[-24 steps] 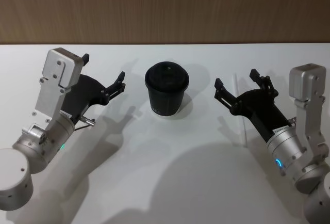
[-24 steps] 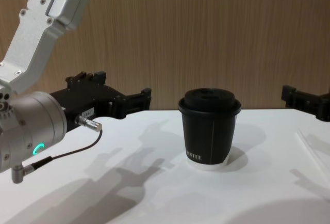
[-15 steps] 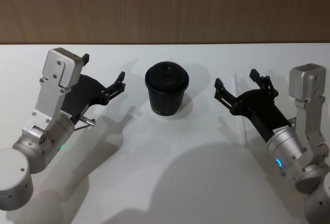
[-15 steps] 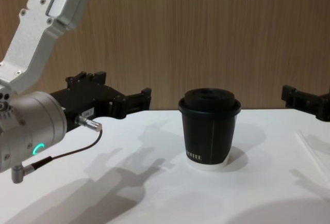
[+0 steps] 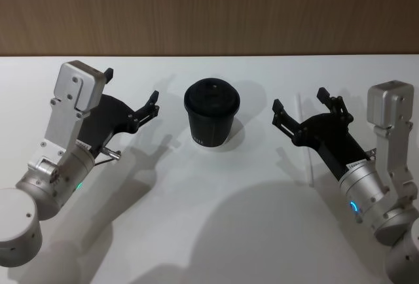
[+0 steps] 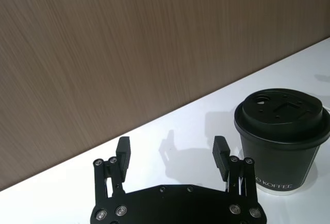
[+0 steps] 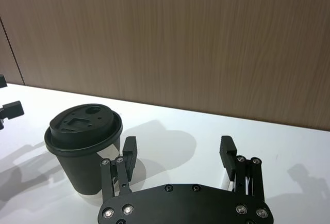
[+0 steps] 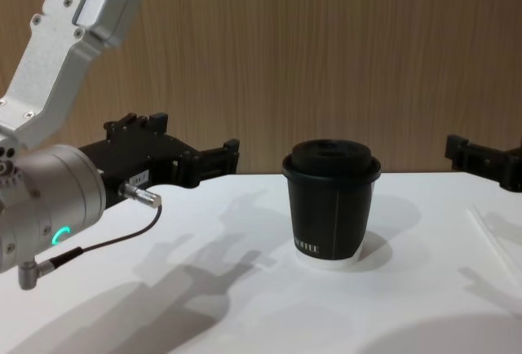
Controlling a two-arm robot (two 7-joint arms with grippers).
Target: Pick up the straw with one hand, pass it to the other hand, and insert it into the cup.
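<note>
4 views, cup (image 5: 212, 117) in all

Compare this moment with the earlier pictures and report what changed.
Nothing visibly changed. The left gripper and right gripper stay open on either side of the upright cup, and the straw still lies on the table by the right gripper.

The straw (image 5: 311, 169) runs partly hidden under the right gripper (image 5: 300, 99), which the chest view's right edge cuts off.
</note>
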